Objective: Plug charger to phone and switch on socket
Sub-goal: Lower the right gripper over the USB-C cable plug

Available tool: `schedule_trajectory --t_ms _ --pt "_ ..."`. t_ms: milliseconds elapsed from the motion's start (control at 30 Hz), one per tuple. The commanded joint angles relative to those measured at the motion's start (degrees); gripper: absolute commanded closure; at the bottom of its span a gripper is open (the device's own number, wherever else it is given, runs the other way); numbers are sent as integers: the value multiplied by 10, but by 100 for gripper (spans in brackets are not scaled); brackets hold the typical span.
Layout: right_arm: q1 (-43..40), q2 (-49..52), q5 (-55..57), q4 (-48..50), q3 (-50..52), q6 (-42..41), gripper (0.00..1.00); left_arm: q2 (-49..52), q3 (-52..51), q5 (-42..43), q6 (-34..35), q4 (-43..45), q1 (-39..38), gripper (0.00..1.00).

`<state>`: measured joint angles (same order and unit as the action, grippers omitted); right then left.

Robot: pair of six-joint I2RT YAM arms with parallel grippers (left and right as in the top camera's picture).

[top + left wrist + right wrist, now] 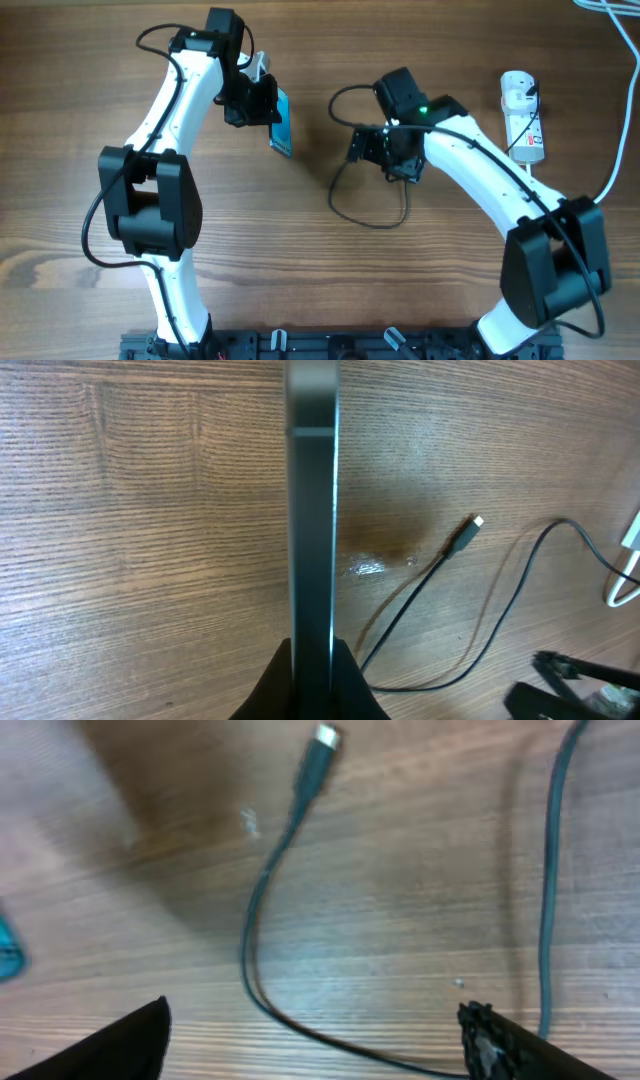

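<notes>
My left gripper (266, 103) is shut on the phone (281, 122) and holds it on edge above the table, cyan screen facing right. In the left wrist view the phone (312, 510) shows edge-on between the fingers (312, 685). The charger's black cable (372, 222) loops on the wood below my right gripper (362, 147), which is open and empty over it. In the right wrist view the connector tip (318, 758) lies ahead of the open fingers (320, 1045); the tip also shows in the left wrist view (468, 532). The white socket (522, 118) lies at the far right.
A thick white cord (625, 90) runs along the right edge from the socket. A small wet or glossy spot (365, 567) marks the wood near the connector. Bare wooden table lies left and front.
</notes>
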<state>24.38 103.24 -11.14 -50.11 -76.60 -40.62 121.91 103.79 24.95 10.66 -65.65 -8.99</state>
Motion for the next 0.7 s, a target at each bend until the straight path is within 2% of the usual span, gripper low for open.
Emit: schedule_trajectory --t_ms 0,100,200,267,667 --pt "-5 40 5 3 -40 -24 20 0 -3 1 18 5 1 96" --pt "-5 82 23 46 -40 -78 28 0 -3 1 18 8 1 96" --pt "-5 118 34 89 -40 -111 44 0 -3 1 18 10 1 96" --pt "-5 133 64 91 -40 -131 48 0 -3 1 18 12 1 96" --pt "9 166 62 124 -40 -136 50 0 -3 1 20 33 1 96"
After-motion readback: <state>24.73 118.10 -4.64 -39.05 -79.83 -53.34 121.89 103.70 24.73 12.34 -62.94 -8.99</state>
